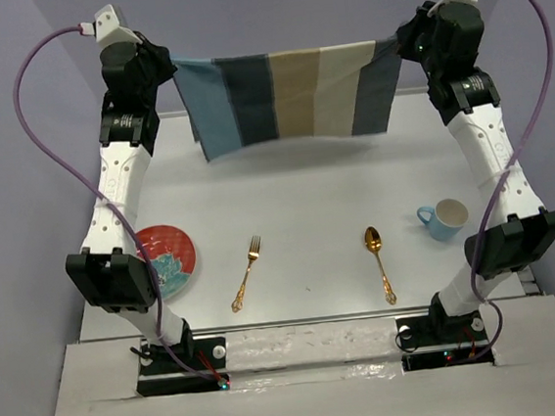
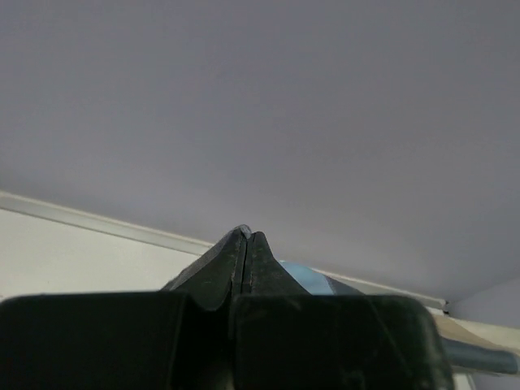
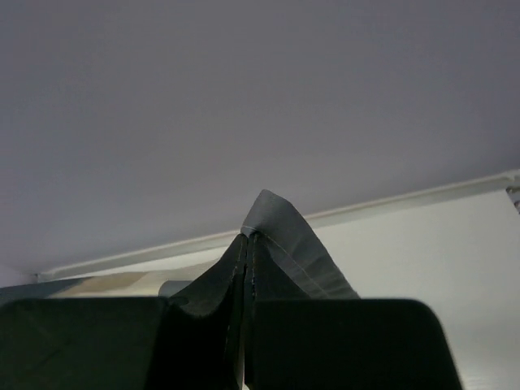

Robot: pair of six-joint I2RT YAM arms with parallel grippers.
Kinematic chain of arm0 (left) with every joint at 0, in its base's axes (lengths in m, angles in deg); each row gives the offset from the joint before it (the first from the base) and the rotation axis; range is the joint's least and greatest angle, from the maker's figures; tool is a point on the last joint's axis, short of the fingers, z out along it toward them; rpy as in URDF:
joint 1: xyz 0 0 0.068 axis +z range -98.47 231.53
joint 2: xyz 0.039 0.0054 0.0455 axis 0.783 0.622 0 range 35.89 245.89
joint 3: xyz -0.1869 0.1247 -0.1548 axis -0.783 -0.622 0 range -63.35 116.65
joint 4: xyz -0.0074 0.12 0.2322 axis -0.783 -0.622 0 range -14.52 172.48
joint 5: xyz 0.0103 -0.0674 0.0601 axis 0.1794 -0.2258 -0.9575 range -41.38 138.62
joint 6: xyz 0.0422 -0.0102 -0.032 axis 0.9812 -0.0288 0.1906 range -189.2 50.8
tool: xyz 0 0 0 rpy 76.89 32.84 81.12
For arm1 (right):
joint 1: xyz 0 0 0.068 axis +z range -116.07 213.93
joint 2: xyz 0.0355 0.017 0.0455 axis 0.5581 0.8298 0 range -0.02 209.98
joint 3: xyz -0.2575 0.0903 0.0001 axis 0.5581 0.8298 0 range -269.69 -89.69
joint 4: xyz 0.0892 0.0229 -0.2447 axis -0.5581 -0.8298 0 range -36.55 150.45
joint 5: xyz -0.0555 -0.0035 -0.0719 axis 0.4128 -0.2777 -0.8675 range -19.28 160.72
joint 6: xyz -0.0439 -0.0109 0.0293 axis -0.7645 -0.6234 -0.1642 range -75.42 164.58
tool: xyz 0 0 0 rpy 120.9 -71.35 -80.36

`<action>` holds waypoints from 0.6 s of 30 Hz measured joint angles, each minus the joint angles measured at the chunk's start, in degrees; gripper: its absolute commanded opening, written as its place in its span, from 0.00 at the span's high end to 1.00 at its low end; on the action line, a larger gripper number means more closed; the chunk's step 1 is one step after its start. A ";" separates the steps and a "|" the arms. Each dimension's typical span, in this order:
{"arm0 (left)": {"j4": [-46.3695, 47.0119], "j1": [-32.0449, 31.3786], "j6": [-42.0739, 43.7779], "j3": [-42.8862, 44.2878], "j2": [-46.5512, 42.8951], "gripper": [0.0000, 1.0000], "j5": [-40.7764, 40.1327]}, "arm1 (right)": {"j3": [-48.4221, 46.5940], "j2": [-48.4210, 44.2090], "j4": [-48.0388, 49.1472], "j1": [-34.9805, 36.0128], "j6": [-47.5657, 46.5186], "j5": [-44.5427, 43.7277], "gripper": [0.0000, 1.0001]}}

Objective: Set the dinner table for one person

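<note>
You have one plate (image 1: pixel 169 258), one fork (image 1: pixel 247 273), one spoon (image 1: pixel 379 259) and one cup (image 1: pixel 446 218) on the dinner table (image 1: pixel 305 191), a flat white top with a pale raised rim between the arms. Above its far edge, your left gripper (image 2: pixel 246 236) and right gripper (image 3: pixel 248 237) each pinch a corner of one striped placemat (image 1: pixel 286 94).

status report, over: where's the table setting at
Both shut: left gripper, right gripper on striped placemat corners. It hangs spread above dinner table's far half. Near side: plate, fork, spoon, cup.

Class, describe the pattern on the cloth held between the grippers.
The cloth has broad vertical stripes: blue, charcoal, beige, cream, grey. Best in top external view.
</note>
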 measured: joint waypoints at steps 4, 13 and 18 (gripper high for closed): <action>1.95 0.00 -0.07 -1.53 -4.76 1.00 0.94 | 2.36 -5.42 1.99 0.00 -0.15 0.22 1.00; 18.86 1.11 -5.55 -40.79 -16.46 1.00 2.69 | 40.19 -12.00 14.60 0.00 4.59 3.02 1.00; 20.63 1.44 -9.33 -58.27 -7.76 0.96 3.30 | 54.88 -4.20 15.34 0.00 7.34 5.84 1.00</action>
